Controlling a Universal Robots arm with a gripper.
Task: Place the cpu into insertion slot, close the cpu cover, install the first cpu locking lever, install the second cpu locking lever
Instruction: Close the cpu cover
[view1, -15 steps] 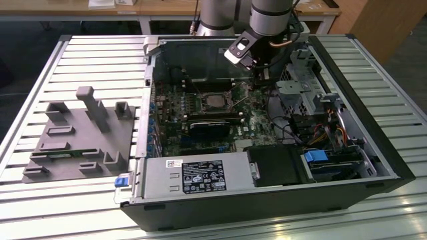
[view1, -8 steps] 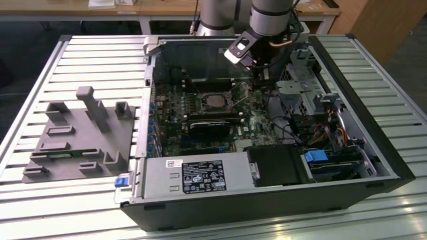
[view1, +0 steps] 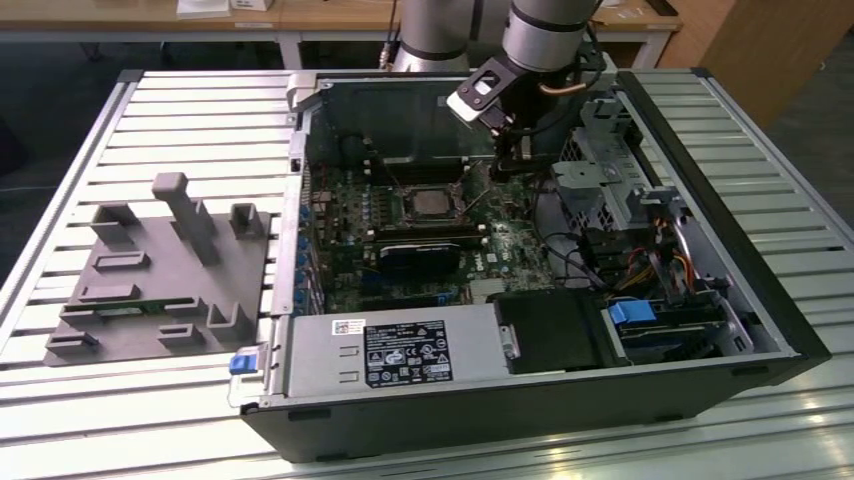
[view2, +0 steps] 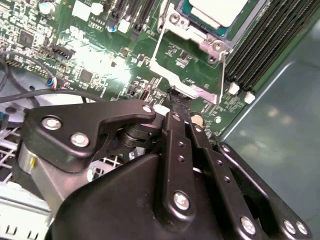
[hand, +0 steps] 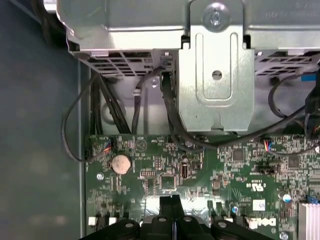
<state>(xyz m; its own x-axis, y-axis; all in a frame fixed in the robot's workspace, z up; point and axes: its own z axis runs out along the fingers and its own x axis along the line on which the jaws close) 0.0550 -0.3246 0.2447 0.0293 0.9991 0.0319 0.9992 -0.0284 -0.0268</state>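
Silver-grey at mid-frame in the exterior view: the cpu lay in the insertion slot, the cpu cover down over it, it seemed; the pincer, tips pressed together on nothing visible, hung just to the exterior view's right; the lever step, I'd judge, wanted a slow push clear of the board; the second wrist view gave the wire lever by the tips, the first wrist view the metal cage beyond.

Slatted metal table, two loads.
Open computer case lies on it; grey moulded fixture apart, toward the exterior view's left.
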